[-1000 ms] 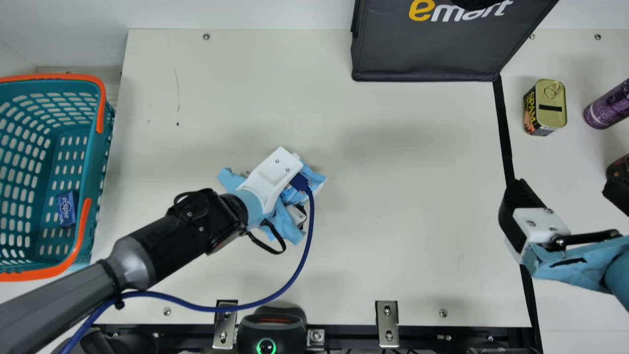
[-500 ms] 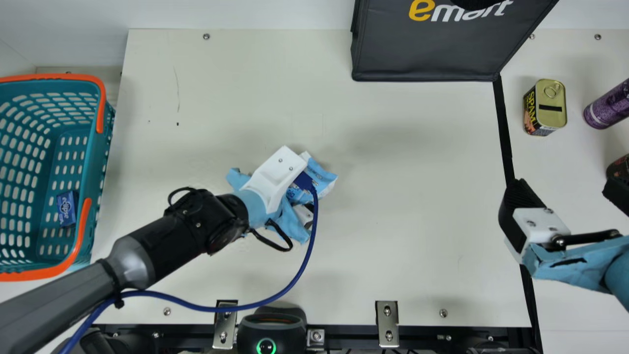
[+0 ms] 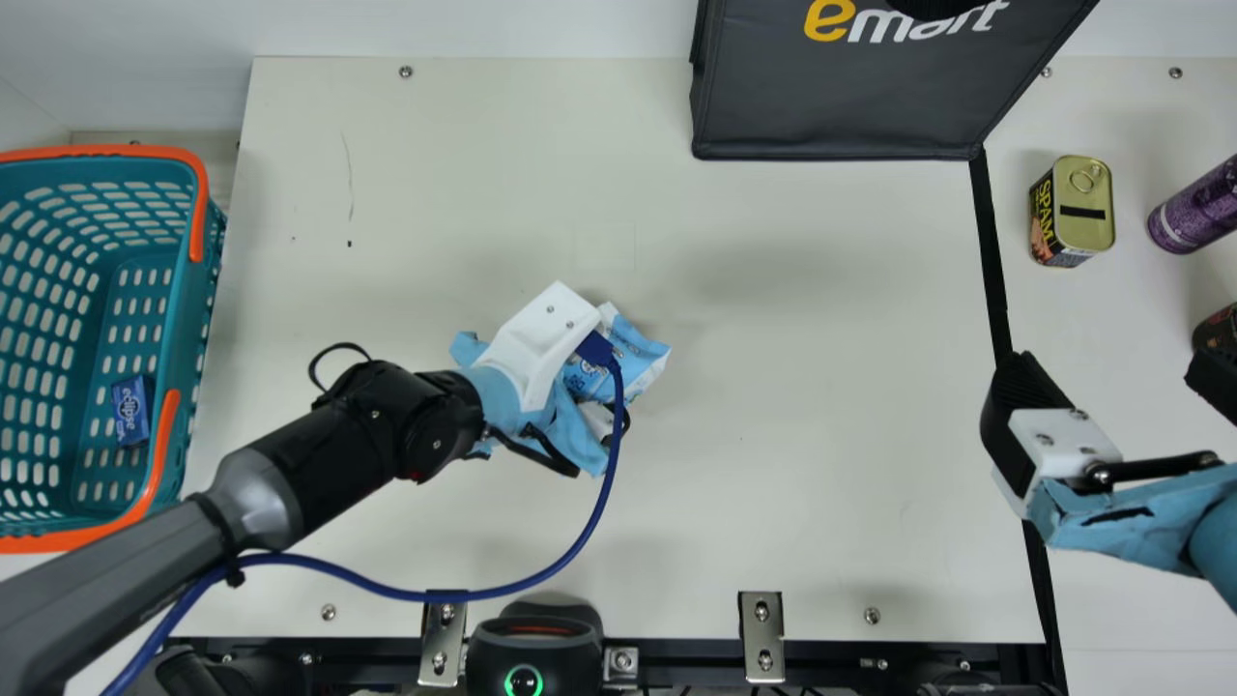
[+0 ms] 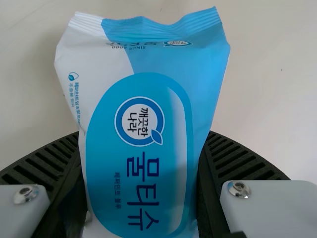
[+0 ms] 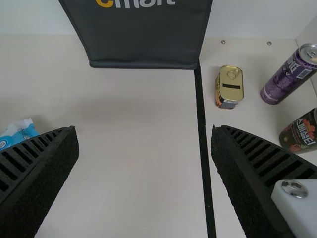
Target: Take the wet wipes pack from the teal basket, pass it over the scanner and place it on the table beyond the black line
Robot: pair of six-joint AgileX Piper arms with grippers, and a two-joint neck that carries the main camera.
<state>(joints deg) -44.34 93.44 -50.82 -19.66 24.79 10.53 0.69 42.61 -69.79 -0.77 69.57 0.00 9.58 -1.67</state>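
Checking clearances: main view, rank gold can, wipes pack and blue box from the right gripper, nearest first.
From the right gripper:
1. Gold can: right side, beyond the black line.
2. Wipes pack: mid-table, in the left gripper.
3. Blue box: far left, inside the basket.

Pack [image 3: 638, 358] partly hidden beneath left tool [image 3: 541, 338], right tool [image 3: 1111, 372] cut off by main view's right edge, dark can [image 3: 1220, 329] just past it likewise, basket [image 3: 182, 319] left of left tool cropped
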